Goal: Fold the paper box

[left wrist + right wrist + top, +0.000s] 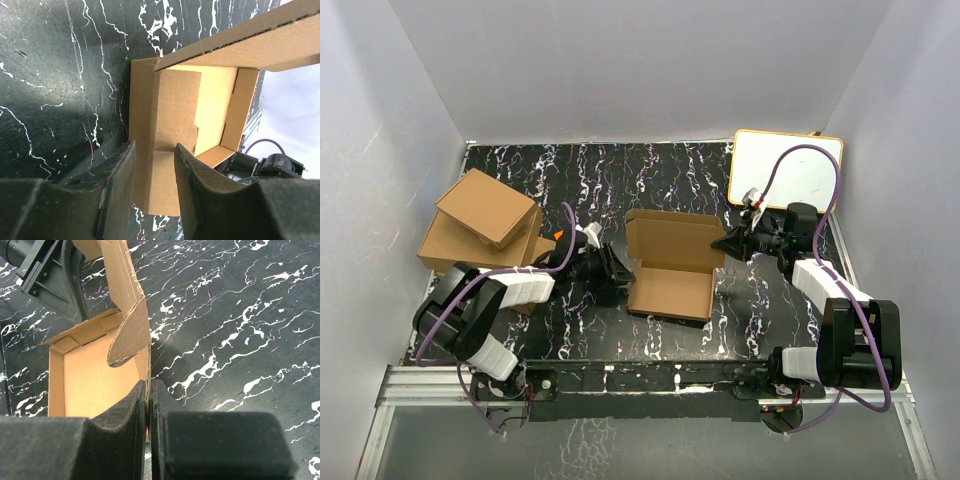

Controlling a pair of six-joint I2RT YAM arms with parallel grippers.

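— How do the hands stand?

— The right gripper point(148, 402) is closed down to a slit. The right edge of the paper box's raised lid panel runs in between its fingers, so it is pinched there. The left gripper point(154, 167) is partly open and sits astride the box's left wall. Cardboard fills most of that gap, but I cannot tell whether the pads press on it.

— And the box itself?

— It lies in the middle of the table point(570, 175), directly between the two grippers, with its tray open upward. Its long axis runs left to right across the table. The lid panel point(675, 238) stands up from the far edge, where it is hinged. At the right end, a small tuck flap point(131, 332) curls inward over the tray.

— What else is around?

— The piled brown boxes point(480, 220) sit at the left of the table, just beside the left arm and apart from the paper box. A white board with a yellow rim point(790, 165) lies in the far right corner, beyond the right gripper. Neither one touches the box.
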